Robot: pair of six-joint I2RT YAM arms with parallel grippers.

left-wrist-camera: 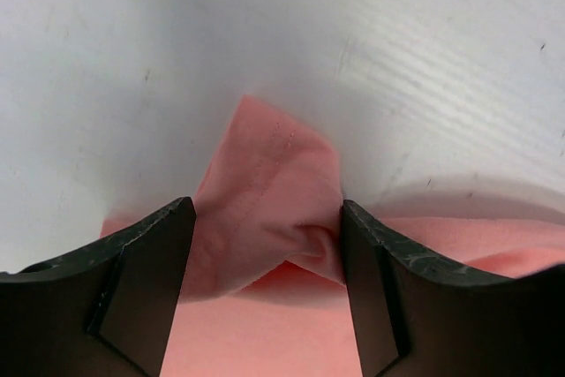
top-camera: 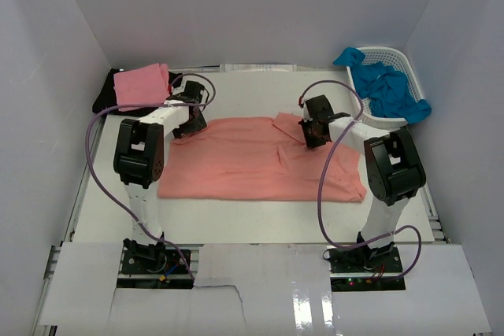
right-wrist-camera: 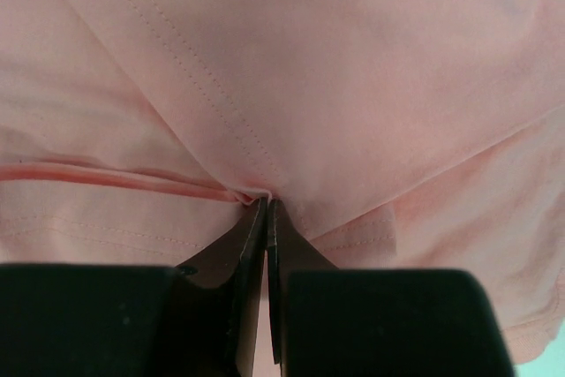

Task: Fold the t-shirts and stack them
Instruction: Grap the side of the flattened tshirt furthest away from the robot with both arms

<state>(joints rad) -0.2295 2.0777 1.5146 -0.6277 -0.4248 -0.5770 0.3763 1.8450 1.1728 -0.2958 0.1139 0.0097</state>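
Observation:
The large salmon-coral t-shirt (top-camera: 252, 167) lies spread across the middle of the table. My left gripper (top-camera: 189, 127) is at its far left corner. In the left wrist view that gripper (left-wrist-camera: 265, 249) is open, and a raised corner of the shirt (left-wrist-camera: 265, 192) sits between its fingers. My right gripper (top-camera: 312, 138) is over the shirt's far right part. In the right wrist view it (right-wrist-camera: 267, 207) is shut on a fold of the salmon shirt (right-wrist-camera: 353, 59). A folded lighter pink shirt (top-camera: 142, 86) lies on a black shirt (top-camera: 105, 101) at the far left.
A white lattice basket (top-camera: 403, 59) at the far right holds bright blue shirts (top-camera: 386, 90), some hanging over its rim. White walls close in the table on three sides. Purple cables loop from both arms.

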